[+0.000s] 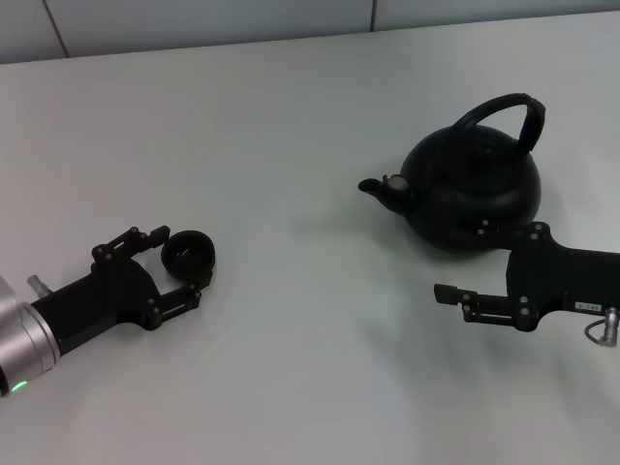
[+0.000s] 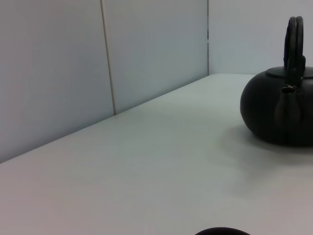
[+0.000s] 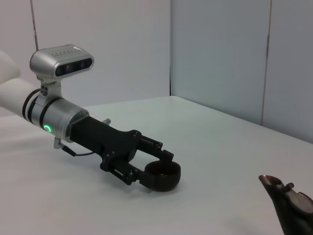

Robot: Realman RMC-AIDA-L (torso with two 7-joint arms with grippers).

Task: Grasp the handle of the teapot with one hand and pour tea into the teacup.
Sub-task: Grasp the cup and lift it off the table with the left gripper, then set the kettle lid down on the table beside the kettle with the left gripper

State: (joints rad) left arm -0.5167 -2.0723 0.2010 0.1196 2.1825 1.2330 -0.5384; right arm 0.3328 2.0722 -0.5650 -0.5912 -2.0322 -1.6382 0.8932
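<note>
The black teapot stands at the back right, spout pointing left, its arched handle upright and free. It also shows in the left wrist view, as does its handle. The small dark teacup sits on the table at the left. My left gripper is open around the teacup, one finger on each side. The right wrist view shows that gripper around the teacup. My right gripper is open, low on the table just in front of the teapot, not touching the handle.
The white table stretches between the two arms. A pale panelled wall runs along its far edge. The teapot's spout tip shows in the right wrist view.
</note>
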